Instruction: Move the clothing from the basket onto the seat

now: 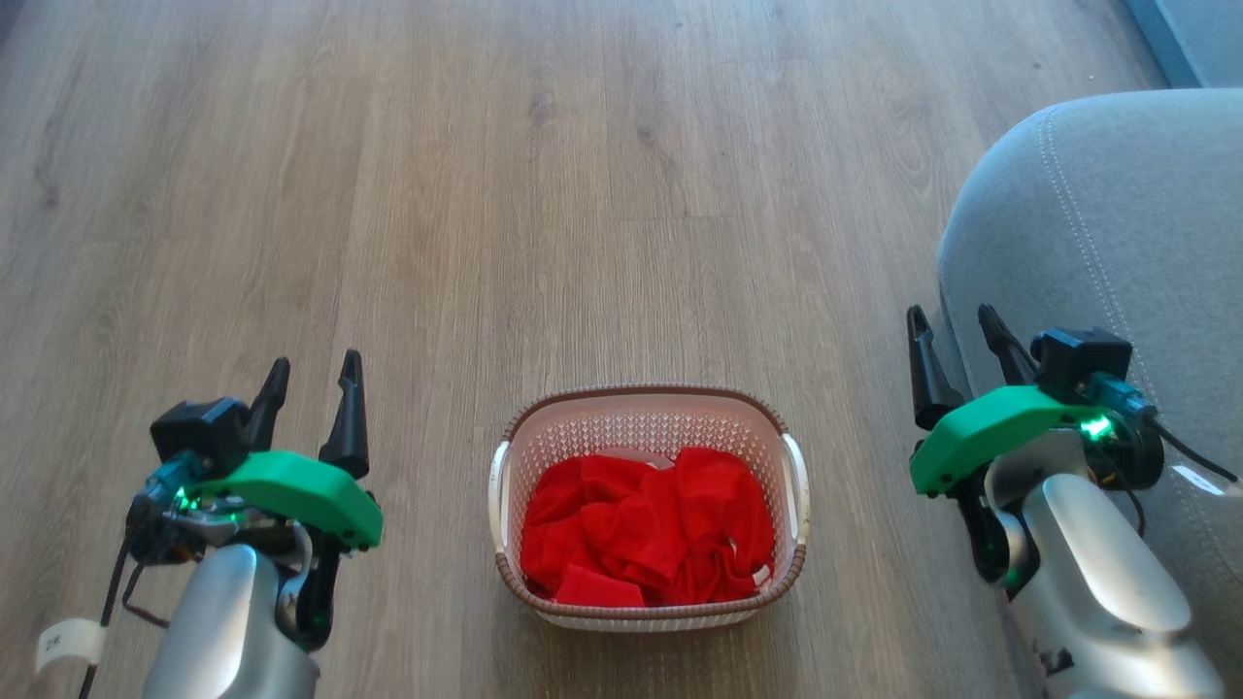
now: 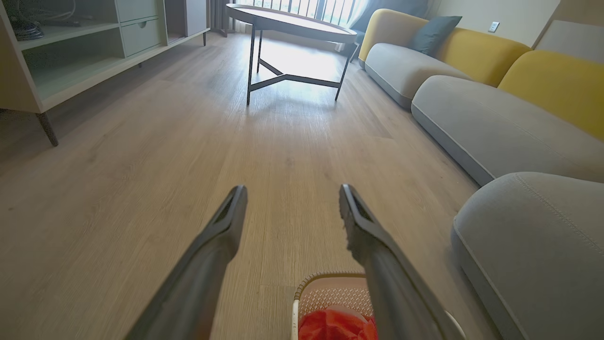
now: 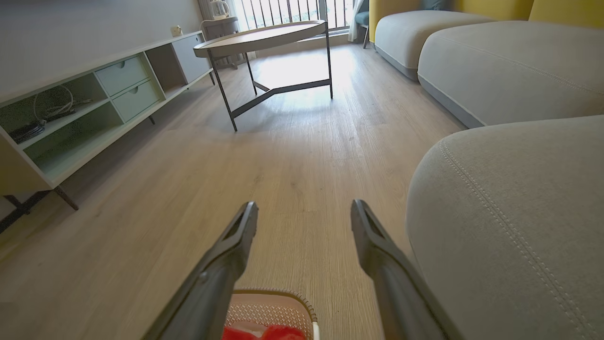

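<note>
The cream basket [image 1: 789, 456] with a brown rim stands on the wood floor, low in the middle of the head view. Bright red clothing [image 1: 646, 529] fills its inside. The grey-blue seat [image 1: 1117, 233], with a line of lighter stitching, rises at the right. My left gripper [image 1: 313, 374] hovers open to the left of the basket, holding nothing. My right gripper [image 1: 954, 325] is open too, between the basket and the seat's rounded corner. The left wrist view shows the basket [image 2: 325, 290], the clothing [image 2: 332, 326] and the seat [image 2: 533, 236]; the right wrist view shows the basket [image 3: 271, 307] and seat [image 3: 509, 217].
A round table [image 2: 292, 23] on thin dark legs stands farther down the room. A low shelf unit [image 2: 71, 52] lines the left wall. More grey sofa cushions [image 2: 495, 127] with yellow backs run along the right. Open wood floor [image 1: 544, 194] lies beyond the basket.
</note>
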Tool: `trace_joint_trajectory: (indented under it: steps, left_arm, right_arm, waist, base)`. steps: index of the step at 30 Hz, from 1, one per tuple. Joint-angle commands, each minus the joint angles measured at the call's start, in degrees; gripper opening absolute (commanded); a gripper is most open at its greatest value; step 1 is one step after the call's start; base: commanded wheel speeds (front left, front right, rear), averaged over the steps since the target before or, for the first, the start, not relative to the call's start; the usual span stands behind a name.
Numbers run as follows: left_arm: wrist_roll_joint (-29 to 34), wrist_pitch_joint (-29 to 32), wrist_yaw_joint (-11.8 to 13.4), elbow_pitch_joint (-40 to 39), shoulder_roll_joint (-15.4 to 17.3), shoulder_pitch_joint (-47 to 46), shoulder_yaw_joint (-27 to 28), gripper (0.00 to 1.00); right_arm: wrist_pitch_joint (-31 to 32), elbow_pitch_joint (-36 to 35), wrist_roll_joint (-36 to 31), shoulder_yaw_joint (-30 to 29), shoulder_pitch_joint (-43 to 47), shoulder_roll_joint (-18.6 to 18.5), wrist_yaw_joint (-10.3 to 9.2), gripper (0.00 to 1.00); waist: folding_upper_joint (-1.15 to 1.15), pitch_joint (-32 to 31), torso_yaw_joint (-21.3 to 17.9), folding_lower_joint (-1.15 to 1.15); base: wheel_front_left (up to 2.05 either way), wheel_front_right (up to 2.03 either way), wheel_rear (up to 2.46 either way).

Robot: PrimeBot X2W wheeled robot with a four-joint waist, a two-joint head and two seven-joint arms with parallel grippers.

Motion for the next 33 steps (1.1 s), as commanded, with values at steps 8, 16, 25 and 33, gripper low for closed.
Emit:
trace_joint_trajectory:
  steps: [8,16,25,33]
  left_arm:
    - [6.45,-2.36,-0.36,-0.32,1.37,-5.13,1.92,1.00]
    - [7.17,-2.71,-0.36,0.83,1.03,-5.40,2.72,1.00]
    - [7.17,-2.71,-0.36,1.24,0.44,-5.12,3.85,1.00]
    - [7.13,-2.71,-0.36,1.14,0.25,-4.95,3.44,1.00]
  right_arm:
    - [-2.17,-0.69,-6.53,1.89,-4.67,-0.82,0.40,1.00]
    - [-2.51,-0.11,-8.16,1.12,-4.76,-0.86,0.41,1.00]
    - [-2.51,0.19,-8.69,-0.57,-4.35,-0.28,0.41,1.00]
    - [-2.51,-0.37,-8.59,-0.35,-4.35,-0.19,0.41,1.00]
  waist:
    - [0.00,0.16,0.01,0.00]
    - [0.00,0.21,0.12,0.00]
    - [0.00,0.05,0.23,0.00]
    - [0.00,-0.06,0.28,0.00]
  base:
    - [0.00,0.00,0.00]
    - [0.00,0.00,0.00]
    - [0.00,0.00,0.00]
    - [0.00,0.00,0.00]
